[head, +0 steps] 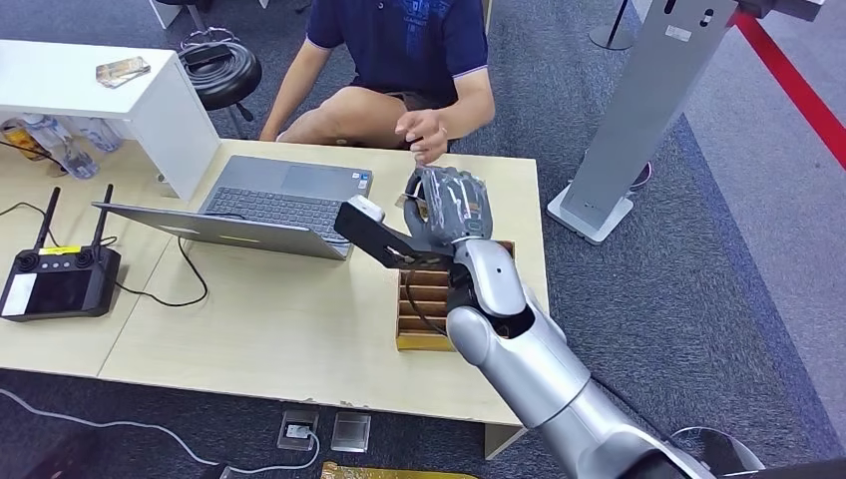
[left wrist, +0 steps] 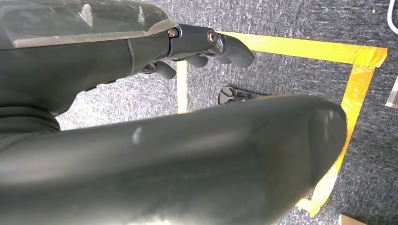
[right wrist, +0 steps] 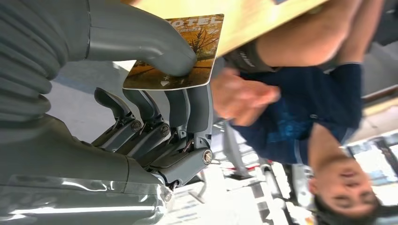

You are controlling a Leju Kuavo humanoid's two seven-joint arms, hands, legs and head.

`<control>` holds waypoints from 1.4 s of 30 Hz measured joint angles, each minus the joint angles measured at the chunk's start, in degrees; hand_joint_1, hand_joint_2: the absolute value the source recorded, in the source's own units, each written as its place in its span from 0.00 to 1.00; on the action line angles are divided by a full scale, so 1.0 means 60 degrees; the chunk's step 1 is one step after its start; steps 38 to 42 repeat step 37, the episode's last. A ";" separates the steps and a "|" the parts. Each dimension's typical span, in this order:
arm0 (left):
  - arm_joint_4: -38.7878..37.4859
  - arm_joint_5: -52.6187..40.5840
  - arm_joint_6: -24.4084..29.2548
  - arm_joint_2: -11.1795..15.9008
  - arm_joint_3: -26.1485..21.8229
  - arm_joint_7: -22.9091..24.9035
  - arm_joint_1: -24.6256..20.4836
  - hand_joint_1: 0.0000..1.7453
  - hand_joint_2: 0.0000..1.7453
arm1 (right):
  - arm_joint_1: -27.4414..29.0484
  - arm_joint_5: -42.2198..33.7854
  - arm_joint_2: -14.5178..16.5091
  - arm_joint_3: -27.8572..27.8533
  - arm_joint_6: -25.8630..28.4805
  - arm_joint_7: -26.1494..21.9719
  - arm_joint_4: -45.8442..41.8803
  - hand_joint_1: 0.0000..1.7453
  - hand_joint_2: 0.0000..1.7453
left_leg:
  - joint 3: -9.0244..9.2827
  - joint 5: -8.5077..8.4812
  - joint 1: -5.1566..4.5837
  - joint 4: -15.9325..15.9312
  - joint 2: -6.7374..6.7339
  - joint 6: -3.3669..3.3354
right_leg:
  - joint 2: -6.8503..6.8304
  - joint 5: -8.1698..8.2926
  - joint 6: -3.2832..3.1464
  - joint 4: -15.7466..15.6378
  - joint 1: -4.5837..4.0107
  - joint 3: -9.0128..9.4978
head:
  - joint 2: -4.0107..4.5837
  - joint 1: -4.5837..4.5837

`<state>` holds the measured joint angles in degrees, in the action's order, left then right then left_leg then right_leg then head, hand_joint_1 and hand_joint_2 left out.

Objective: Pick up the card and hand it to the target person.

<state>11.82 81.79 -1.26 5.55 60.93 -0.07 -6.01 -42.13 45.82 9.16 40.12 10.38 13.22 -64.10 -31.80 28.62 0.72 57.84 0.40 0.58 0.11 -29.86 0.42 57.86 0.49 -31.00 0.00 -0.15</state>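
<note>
The table [head: 299, 329] carries an open laptop [head: 269, 205], a black controller [head: 58, 282] with two antennas and a wooden slotted box [head: 427, 309]. A person [head: 399, 60] in a dark blue shirt sits at the far side, one hand [head: 424, 135] raised over the table's edge.

The step in hand looks like the handover itself: the card [right wrist: 180, 56] is already out of the box and lifted toward the person. The right arm reaches forward over the box, and the right hand [head: 451, 205] is raised, its thumb pressing the card against the fingers [right wrist: 187, 108], so it is grasping the card. The person's hand is just beside the card, not yet touching it as far as I can tell.

The next move calls for a small push forward, then letting go once the person takes hold.

The left hand [left wrist: 206, 44] hangs over the carpet [left wrist: 291, 70] with its fingers nearly straight, holding nothing.
</note>
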 joint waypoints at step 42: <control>0.0000 -0.0058 -0.0149 0.0000 0.0001 -0.0229 0.0002 0.00 0.00 | -0.2430 0.0293 0.1264 0.0569 0.0543 -0.0200 0.5704 0.00 1.00 | -0.0009 -0.0003 0.0000 0.0003 0.0003 0.0004 | -0.0001 0.0001 0.0000 0.0000 0.0001 -0.0017 | 0.0000 0.0011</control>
